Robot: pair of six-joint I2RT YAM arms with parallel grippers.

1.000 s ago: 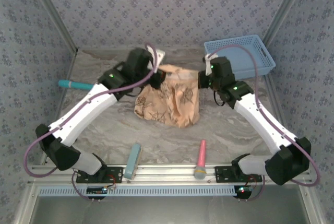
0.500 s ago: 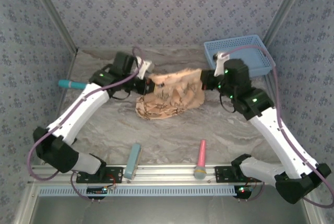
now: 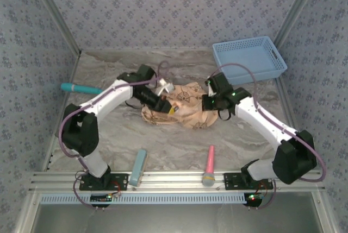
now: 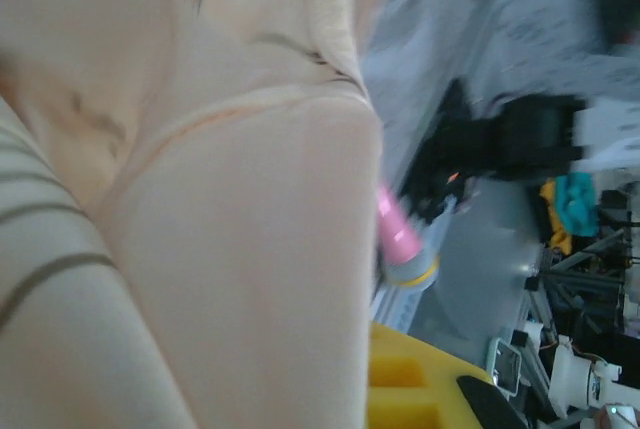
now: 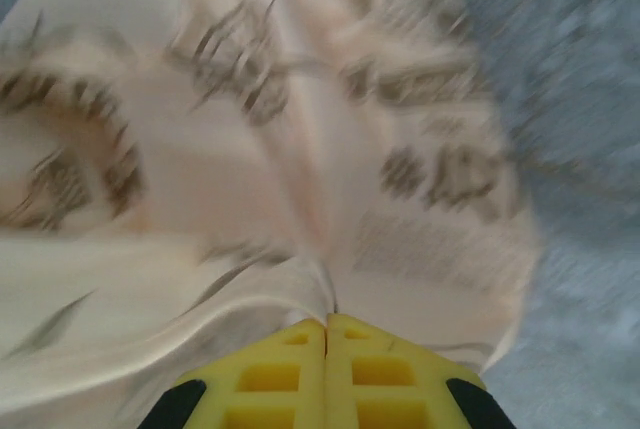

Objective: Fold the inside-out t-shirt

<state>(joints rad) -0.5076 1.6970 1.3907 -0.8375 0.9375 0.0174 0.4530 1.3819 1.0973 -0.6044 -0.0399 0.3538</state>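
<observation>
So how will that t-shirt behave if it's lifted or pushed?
Probably floppy: the t-shirt lies crumpled in soft folds. Likely light for its size, since the cloth looks thin and creases finely. Pushed, it would probably bunch up rather than slide as one piece.

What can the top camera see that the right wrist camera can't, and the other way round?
Top camera: the wide table with the blue basket, the pink microphone-like toy and the teal tool lying around the t-shirt. Right wrist camera: very close up, the right gripper with its yellow fingers pressed together, pinching a fold of cloth. Both: the peach t-shirt with its brown print.
</observation>
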